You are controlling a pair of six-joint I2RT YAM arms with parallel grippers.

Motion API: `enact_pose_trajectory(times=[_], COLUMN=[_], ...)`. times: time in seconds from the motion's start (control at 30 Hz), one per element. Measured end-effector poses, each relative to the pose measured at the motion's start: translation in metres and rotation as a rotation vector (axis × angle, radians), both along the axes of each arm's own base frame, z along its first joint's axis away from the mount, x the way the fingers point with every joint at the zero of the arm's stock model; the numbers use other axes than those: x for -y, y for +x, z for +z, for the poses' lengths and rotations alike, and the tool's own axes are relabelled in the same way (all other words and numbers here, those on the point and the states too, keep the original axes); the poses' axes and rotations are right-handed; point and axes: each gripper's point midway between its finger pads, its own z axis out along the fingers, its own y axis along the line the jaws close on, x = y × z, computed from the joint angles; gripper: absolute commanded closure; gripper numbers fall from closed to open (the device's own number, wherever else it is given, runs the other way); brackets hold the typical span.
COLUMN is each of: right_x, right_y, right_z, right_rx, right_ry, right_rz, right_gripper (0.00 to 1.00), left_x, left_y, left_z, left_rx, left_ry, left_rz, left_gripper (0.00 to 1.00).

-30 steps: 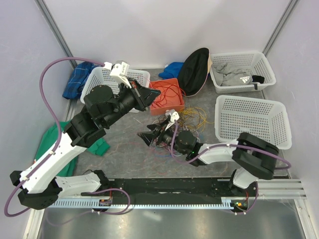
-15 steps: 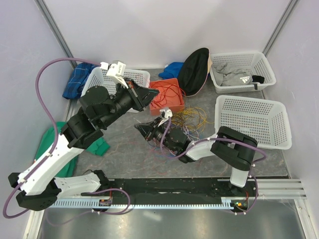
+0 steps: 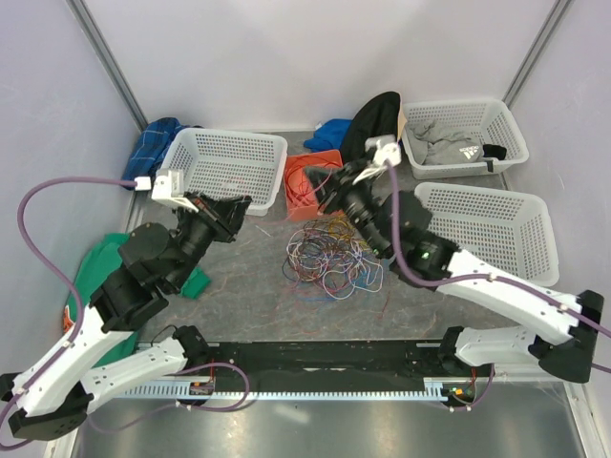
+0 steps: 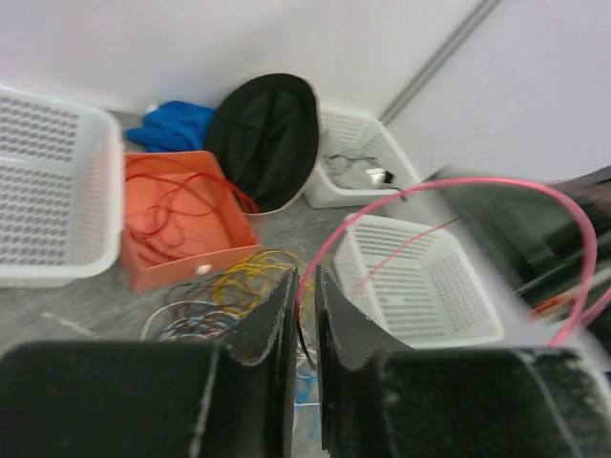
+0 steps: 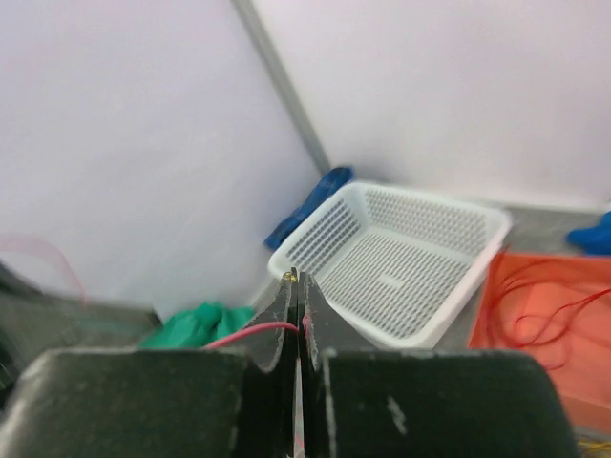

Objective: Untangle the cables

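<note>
The cables (image 3: 329, 258), a loose tangle of thin yellow, blue, purple, white and black wires, lie around the middle of the grey surface (image 3: 248, 286). Just beyond them, toward the far edge, more red wire coils in a shallow orange tray (image 3: 298, 208).

The right hand (image 3: 331, 196) hangs above the tray's near corner, well clear of the tangle. Its jaws are pressed together on a single red cable (image 5: 250, 331), which leads away to one side.

The left hand (image 3: 229, 208) is off toward the left edge, beside a white plastic basket (image 3: 224, 164). Its jaws are parted by only a narrow slit. A thin pink-red loop (image 4: 458, 181) arcs away from its tips, but whether they touch it cannot be told.
</note>
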Motion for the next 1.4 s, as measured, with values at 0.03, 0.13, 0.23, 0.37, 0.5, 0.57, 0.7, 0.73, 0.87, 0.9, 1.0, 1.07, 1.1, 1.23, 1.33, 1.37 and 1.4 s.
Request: enact_pose_trajectory(times=[0.03,0.13,0.23,0.37,0.5,0.57,0.7,0.73,0.87,0.9,1.0,1.07,1.1,1.23,1.33,1.37,1.4], right_x=[0.009,0.029,0.039,0.044,0.048,0.05,0.053,0.054,0.057,0.057,0.062,0.065,0.066,0.069,0.071,0.071,0.07], right_y=[0.003,0.013,0.025,0.045,0.069,0.079,0.098,0.103,0.122,0.127,0.145,0.157,0.162,0.174,0.174,0.173,0.172], right_z=[0.014,0.035,0.036,0.026,0.021,0.023,0.035,0.039,0.062,0.068,0.089,0.099,0.105,0.127,0.14,0.145,0.15], right_rx=[0.008,0.004,-0.022,-0.065,-0.098,-0.107,-0.105,-0.103,-0.08,-0.072,-0.044,-0.03,-0.02,0.022,0.051,0.063,0.077], right_ry=[-0.008,-0.069,-0.158,-0.277,-0.344,-0.358,-0.362,-0.359,-0.321,-0.31,-0.272,-0.251,-0.238,-0.182,-0.145,-0.131,-0.114], right_rz=[-0.03,-0.106,-0.165,-0.221,-0.268,-0.287,-0.32,-0.327,-0.355,-0.358,-0.384,-0.4,-0.404,-0.408,-0.407,-0.403,-0.398], right_gripper=[1.0,1.0,1.0,1.0,1.0,1.0,1.0,1.0,1.0,1.0,1.0,1.0,1.0,1.0,1.0,1.0,1.0], left_x=[-0.006,-0.017,-0.022,-0.03,-0.038,-0.042,-0.053,-0.057,-0.066,-0.068,-0.07,-0.072,-0.073,-0.074,-0.072,-0.072,-0.071], left_y=[0.0,0.004,0.007,0.007,0.004,0.002,-0.003,-0.005,-0.011,-0.013,-0.017,-0.019,-0.02,-0.023,-0.024,-0.024,-0.024], left_z=[-0.007,-0.031,-0.054,-0.08,-0.102,-0.109,-0.115,-0.114,-0.117,-0.12,-0.132,-0.143,-0.147,-0.165,-0.178,-0.181,-0.183], left_rx=[-0.004,-0.025,-0.053,-0.083,-0.12,-0.133,-0.138,-0.135,-0.129,-0.133,-0.156,-0.178,-0.189,-0.223,-0.253,-0.263,-0.27], left_ry=[0.004,0.029,0.067,0.103,0.119,0.128,0.117,0.11,0.068,0.059,0.042,0.039,0.037,0.03,0.037,0.038,0.038], left_rz=[0.023,0.084,0.119,0.15,0.175,0.186,0.208,0.216,0.227,0.227,0.226,0.228,0.229,0.232,0.232,0.232,0.231], left_gripper=[0.77,0.76,0.71,0.03,0.0,0.0,0.0,0.0,0.0,0.0,0.0,0.0,0.0,0.0,0.0,0.0,0.0])
